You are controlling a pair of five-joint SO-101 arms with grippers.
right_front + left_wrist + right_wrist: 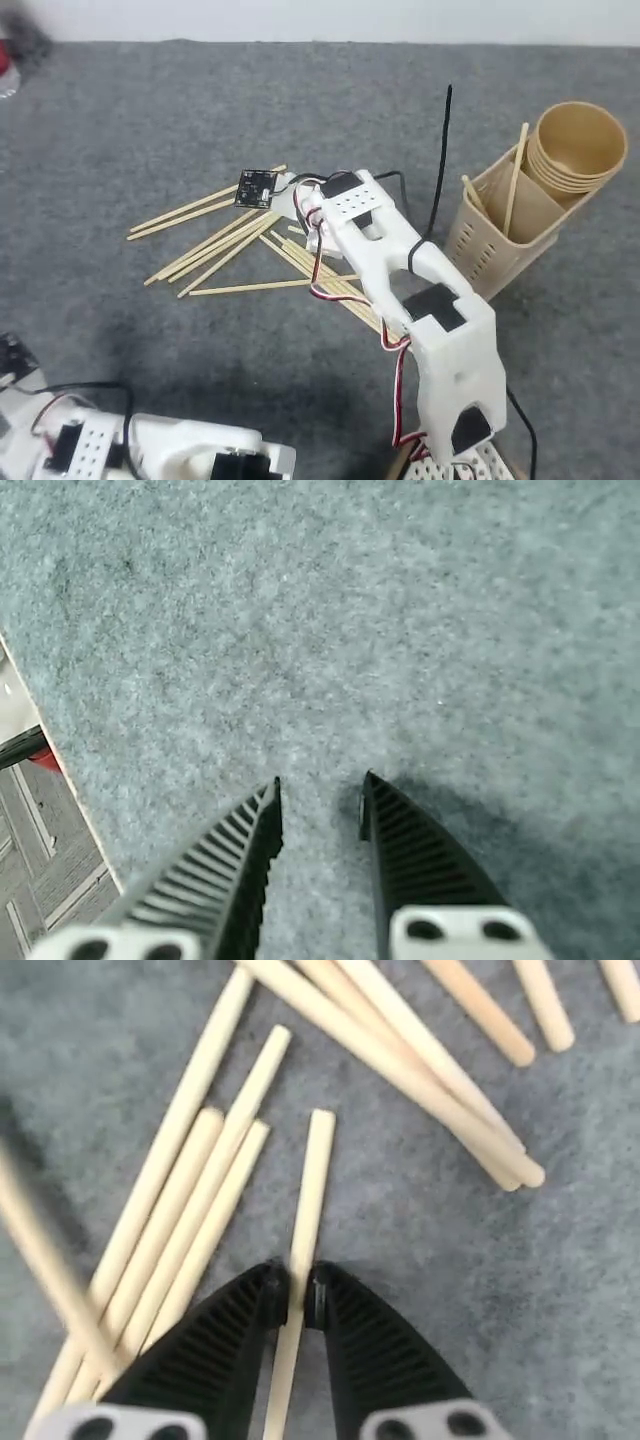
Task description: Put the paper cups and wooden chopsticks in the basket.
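Left of the basket, among loose wooden chopsticks, pinched one chopstick at the tips of the right gripper; risked twisting loose on lifting, gripped so shallowly.

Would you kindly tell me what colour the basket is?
The basket is beige; the high view shows it best.

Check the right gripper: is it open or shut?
Shut on a chopstick. In the right wrist view, the right gripper has its jaws pressed against both sides of it.
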